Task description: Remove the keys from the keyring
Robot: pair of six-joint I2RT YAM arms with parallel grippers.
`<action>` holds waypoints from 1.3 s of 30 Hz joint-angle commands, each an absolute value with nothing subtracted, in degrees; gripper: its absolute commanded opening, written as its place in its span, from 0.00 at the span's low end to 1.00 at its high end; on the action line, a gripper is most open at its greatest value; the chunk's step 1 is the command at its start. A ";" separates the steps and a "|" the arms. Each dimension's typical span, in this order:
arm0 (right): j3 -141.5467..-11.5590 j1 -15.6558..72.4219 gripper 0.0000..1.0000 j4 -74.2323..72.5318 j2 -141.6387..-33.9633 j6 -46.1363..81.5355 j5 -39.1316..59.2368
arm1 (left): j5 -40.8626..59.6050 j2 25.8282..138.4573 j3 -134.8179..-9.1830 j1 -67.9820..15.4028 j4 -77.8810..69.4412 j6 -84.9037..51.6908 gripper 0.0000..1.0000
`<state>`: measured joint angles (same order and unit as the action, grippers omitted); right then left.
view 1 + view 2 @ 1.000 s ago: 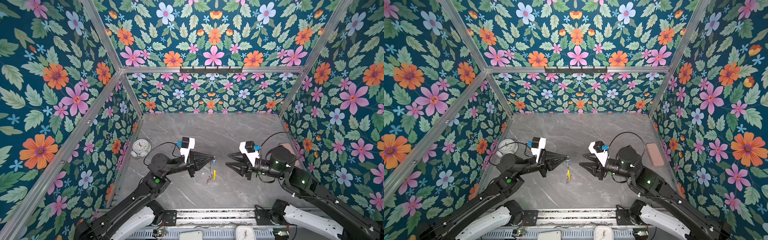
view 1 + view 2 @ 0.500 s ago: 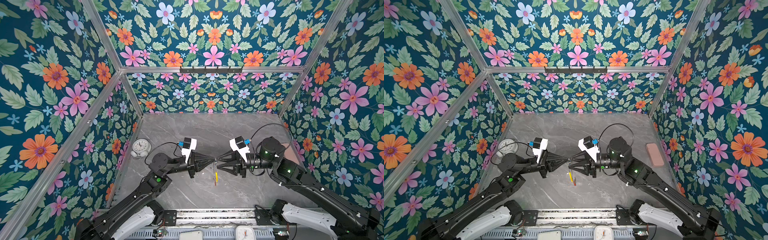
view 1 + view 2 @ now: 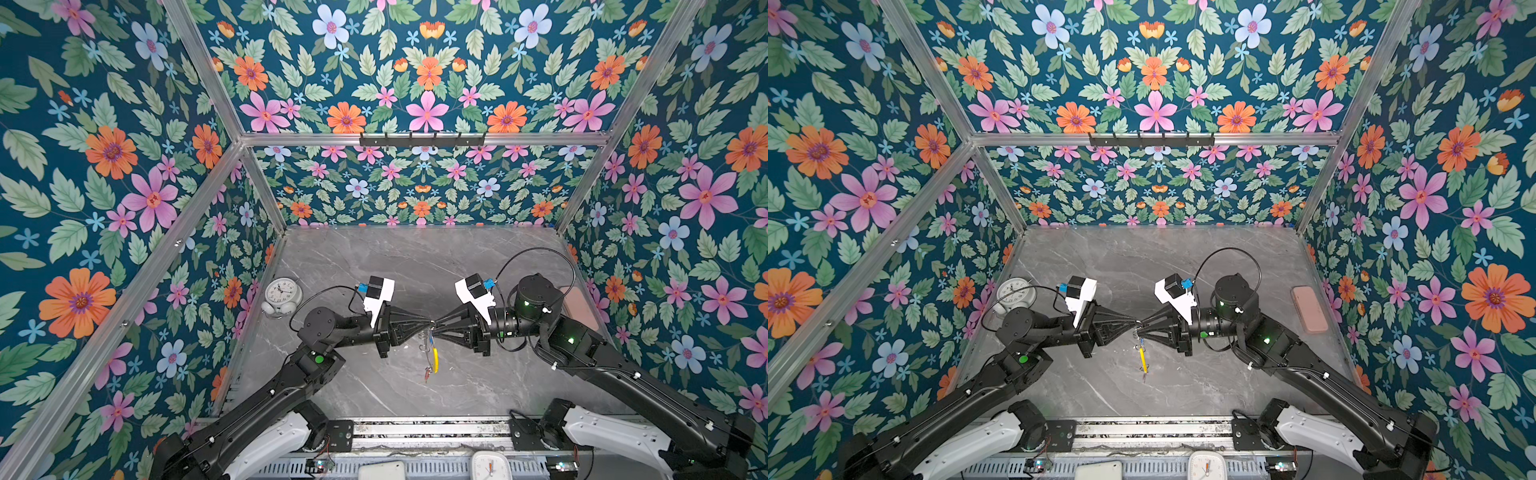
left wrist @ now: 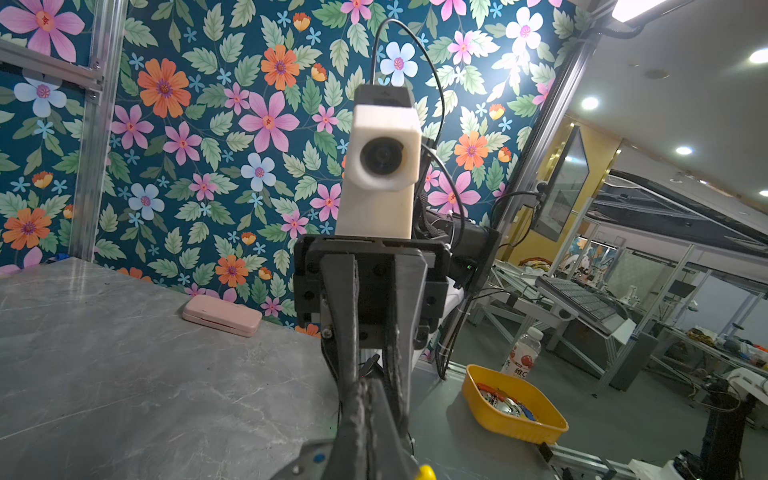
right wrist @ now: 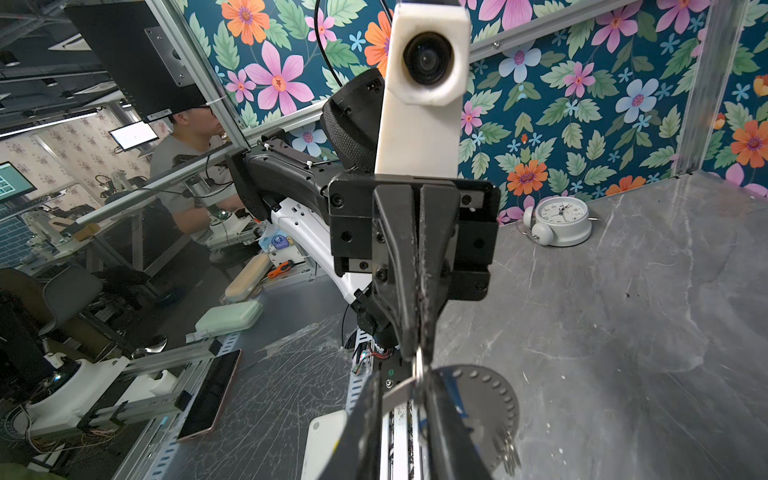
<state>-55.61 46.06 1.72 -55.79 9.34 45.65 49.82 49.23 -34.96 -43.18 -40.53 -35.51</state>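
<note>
My left hand is pressed together on the top of a large, thin grey metal keyring with a yellow sleeve, holding it in mid-air over the middle of the grey marble desk. Two small silver keys dangle from it, one with a blue tag and one with a red tag. My right hand meets the left tip to tip; I cannot tell whether it pinches anything. A glancing pinch could tug the keyring loose and drop it. It hangs edge-on, long axis vertical, red tag lowest.

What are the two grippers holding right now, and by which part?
The left gripper pinches the thin grey metal keyring hoop at its uppermost arc. Whether the right gripper grips it too cannot be told.
</note>
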 commanded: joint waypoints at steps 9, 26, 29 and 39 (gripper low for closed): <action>-55.56 46.09 0.12 0.66 -56.17 10.02 45.96 | 50.20 48.96 -34.53 -43.15 -43.83 -35.60 0.00; -56.12 46.10 0.39 0.45 -56.04 9.93 44.05 | 50.45 49.31 -34.10 -43.10 -44.82 -35.95 0.00; -55.80 46.06 0.32 0.14 -56.18 10.02 44.73 | 50.38 49.17 -34.02 -43.08 -44.82 -35.95 0.00; -54.80 46.03 0.20 0.08 -56.35 10.63 45.64 | 49.86 48.91 -33.84 -43.09 -44.82 -35.86 0.00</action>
